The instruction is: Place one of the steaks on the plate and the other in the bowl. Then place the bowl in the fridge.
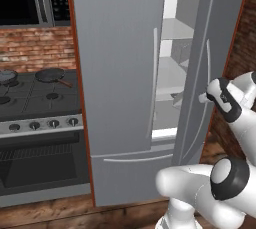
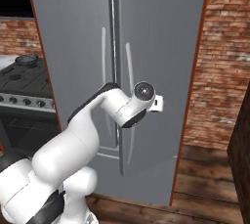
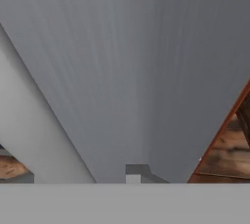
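Your gripper (image 1: 204,97) presses against the fridge's (image 1: 120,73) right door (image 1: 200,73), likely swinging it; I cannot tell its jaw state

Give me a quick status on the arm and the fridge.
Pincer at the fridge's right door, grip state unclear. Right door ajar, white shelves showing; left door shut. No bowl or steak in sight.
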Controlling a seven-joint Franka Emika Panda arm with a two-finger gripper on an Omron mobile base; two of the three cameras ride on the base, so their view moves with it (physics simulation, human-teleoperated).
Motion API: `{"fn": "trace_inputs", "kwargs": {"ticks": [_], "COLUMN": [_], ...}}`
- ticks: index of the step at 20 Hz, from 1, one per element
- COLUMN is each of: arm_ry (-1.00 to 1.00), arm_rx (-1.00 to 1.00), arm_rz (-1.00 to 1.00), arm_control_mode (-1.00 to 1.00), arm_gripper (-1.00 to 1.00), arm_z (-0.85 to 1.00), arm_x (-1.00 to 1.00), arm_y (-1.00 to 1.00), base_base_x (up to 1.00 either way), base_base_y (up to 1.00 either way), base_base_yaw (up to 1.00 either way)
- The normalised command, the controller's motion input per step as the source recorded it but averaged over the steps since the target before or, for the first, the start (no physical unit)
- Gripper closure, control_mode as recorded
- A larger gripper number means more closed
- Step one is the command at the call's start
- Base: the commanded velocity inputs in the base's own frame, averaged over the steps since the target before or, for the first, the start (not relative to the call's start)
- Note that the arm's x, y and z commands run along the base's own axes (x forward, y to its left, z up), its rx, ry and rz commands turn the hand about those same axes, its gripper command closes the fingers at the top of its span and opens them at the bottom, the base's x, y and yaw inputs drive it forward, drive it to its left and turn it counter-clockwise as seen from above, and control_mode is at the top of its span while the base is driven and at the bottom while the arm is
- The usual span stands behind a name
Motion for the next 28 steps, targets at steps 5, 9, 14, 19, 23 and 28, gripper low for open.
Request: {"fn": "trace_inputs", "kwargs": {"ticks": [5,9,14,19,23,28], "arm_ry": [0.00,0.00,0.00,0.00,0.01,0.00], "arm_rx": [0.00,0.00,0.00,-0.03,-0.09,-0.26], "arm_rz": [0.00,0.00,0.00,0.00,0.00,0.00], "arm_control_mode": [-1.00,-1.00,-1.00,-1.00,-1.00,-1.00], "arm_gripper": [-1.00,-1.00,-1.00,-1.00,-1.00,-1.00], "arm_z": [0.00,0.02,0.14,0.38,0.21,0.46], "arm_x": [0.00,0.00,-0.12,-0.61,-0.98,-0.71], "arm_y": [0.00,0.00,-0.07,-0.06,0.26,0.66], "base_base_x": [0.00,0.00,0.00,0.00,0.00,0.00], "base_base_y": [0.00,0.00,0.00,0.00,0.00,0.00], "base_base_yaw": [0.00,0.00,0.00,0.00,0.00,0.00]}}
